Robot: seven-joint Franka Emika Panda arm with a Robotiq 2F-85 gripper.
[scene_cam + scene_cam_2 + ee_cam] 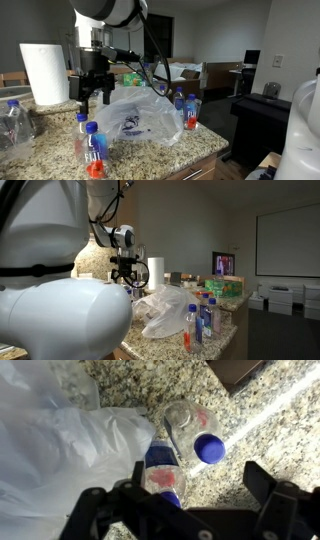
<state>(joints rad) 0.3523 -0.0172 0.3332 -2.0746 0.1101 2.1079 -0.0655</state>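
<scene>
Granite surface: claw wide open and empty, hanging clear above blue-capped water bottle beside plastic bag, so nothing's touched.

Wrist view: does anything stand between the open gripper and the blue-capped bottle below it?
Nothing visible does. The gripper hangs open over the blue-capped bottle. The plastic bag lies beside the bottle, not over it.

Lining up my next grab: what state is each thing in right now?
gripper: open, empty, above the near bottles.
near bottles: upright, blue caps on.
far bottles: upright, capped.
plastic bag: crumpled, slumped.
paper towel roll: standing upright.
</scene>
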